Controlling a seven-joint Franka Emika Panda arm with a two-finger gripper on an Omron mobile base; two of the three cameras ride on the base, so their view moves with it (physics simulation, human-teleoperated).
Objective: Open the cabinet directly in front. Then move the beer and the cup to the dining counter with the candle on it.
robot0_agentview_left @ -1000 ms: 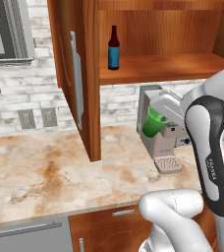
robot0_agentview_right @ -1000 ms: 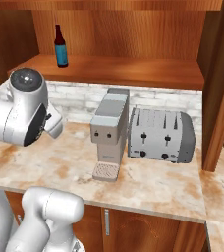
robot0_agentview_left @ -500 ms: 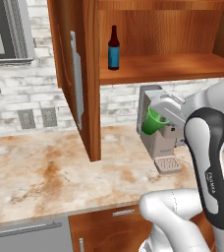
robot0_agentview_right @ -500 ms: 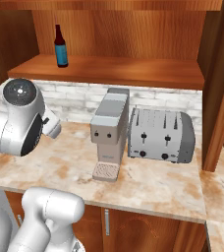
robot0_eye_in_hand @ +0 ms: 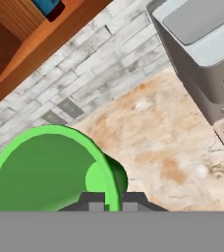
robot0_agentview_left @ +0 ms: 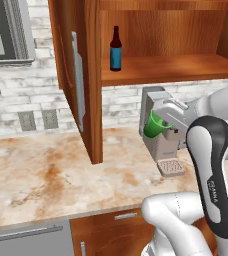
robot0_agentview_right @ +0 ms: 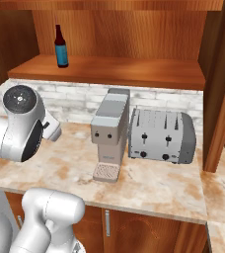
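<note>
The jaws were clamped on the rim of the cup [robot0_agentview_left: 155, 124], holding it tilted in the air just left of the coffee machine [robot0_agentview_left: 162, 145], above the table [robot0_agentview_left: 46, 180]. The beer [robot0_agentview_left: 115, 49] stood upright on the shelf [robot0_agentview_left: 171, 67] of the open cabinet [robot0_agentview_left: 76, 75], above and left of the machine.

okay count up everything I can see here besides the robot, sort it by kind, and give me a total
Bottles: 1, the beer on the shelf of the open cabinet.
Cups: 1, the green cup in the gripper, tilted above the countertop.
Countertop appliances: 2, the coffee machine and the toaster.
Wall outlets: 2.
Total: 6
</note>
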